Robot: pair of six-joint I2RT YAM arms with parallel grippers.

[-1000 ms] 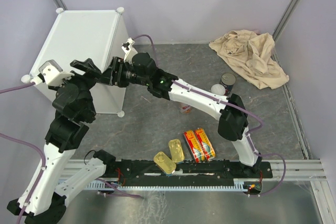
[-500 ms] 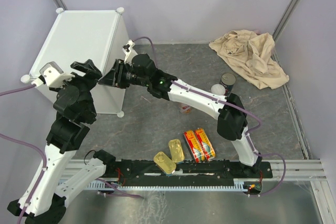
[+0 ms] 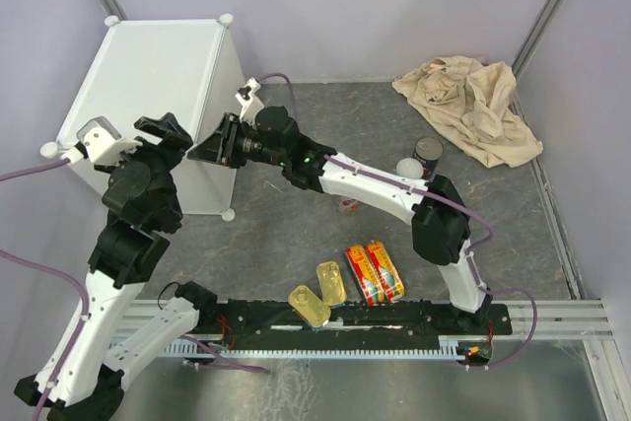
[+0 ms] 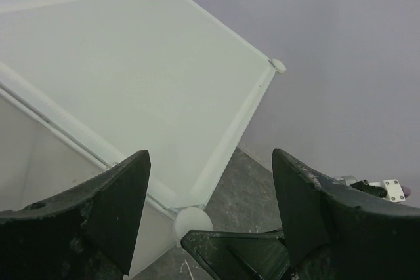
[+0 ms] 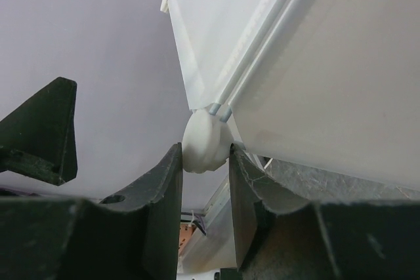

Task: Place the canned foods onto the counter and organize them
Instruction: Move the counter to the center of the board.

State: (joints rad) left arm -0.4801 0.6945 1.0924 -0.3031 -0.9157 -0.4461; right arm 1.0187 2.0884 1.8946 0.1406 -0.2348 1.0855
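While every tin in view lies on the floor and none on the counter [image 3: 148,66], the step in hand looks to be positioning the cabinet itself.

- Nearest the bases: one gold rectangular tin [image 3: 309,306], with a second gold tin [image 3: 331,283] just beside it.
- Just beyond: red-yellow flat tin [image 3: 361,275] and second red-yellow tin [image 3: 385,269], side by side.
- Mid-floor: white-and-red cylinder [image 3: 348,204], largely hidden under the right arm.
- Further right: second white-and-red cylinder [image 3: 408,167] beside the dark cylinder [image 3: 428,156].
- Right gripper [image 5: 205,168]: closed on the counter's corner knob [image 5: 202,141], a finger on either side.
- Left gripper [image 4: 209,162]: jaws wide, holding nothing, just beside that corner.
- Counter: far left, top panel bare.
- Beige cloth [image 3: 468,105]: far right.
- Next move, by judgement: a slow, level pull, since a round knob offers little purchase.
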